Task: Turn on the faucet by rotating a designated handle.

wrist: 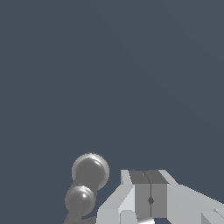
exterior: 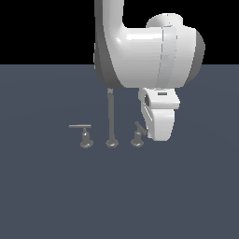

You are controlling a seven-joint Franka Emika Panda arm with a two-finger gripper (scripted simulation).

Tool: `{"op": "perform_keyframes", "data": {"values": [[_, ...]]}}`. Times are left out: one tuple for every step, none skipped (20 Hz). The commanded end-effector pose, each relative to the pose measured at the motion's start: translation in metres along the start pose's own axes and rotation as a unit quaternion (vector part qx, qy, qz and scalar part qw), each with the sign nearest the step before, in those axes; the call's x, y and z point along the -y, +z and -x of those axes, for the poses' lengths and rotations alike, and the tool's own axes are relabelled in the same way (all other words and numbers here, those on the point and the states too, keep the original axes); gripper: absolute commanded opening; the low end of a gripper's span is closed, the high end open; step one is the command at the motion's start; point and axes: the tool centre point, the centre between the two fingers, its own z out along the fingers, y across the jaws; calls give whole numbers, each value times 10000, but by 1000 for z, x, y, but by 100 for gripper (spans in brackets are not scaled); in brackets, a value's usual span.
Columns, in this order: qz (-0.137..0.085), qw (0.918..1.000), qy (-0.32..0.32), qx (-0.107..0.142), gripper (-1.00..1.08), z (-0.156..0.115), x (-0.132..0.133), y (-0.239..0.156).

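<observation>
The faucet is a small grey metal set on the floor: a tall thin spout (exterior: 111, 122) in the middle with a short lever on each side. The handle (exterior: 138, 133), its thicker bar tilted upward, stands on the exterior view's right of the spout. The twin lever (exterior: 84, 134) with a thin level bar stands on the exterior view's left. My gripper (exterior: 158, 133) hangs just beside the handle, close to its bar. In the wrist view the gripper (wrist: 150, 194) is shut with its pads together and nothing between them, and rounded grey metal of the handle (wrist: 89, 171) lies beside the fingers.
The flat dark blue-grey floor (exterior: 56, 196) runs all around the faucet. The arm's large white link (exterior: 149, 51) hangs above the spout and hides its top.
</observation>
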Motion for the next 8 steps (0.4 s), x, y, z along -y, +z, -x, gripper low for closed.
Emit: {"op": "perform_keyframes", "data": {"values": [[5,10000,-86,15,-100,19,2,0],[7,9999,-104,18,-100,26,3,0],[10,9999,-121,21,-100,32,3,0],[12,9999,-139,24,-100,39,4,0],[15,9999,-157,27,-100,46,5,-1],[17,9998,-175,30,-100,53,5,-1],[20,9998,-192,33,-100,59,6,-1],[20,9998,-192,33,-100,59,6,-1]]}}
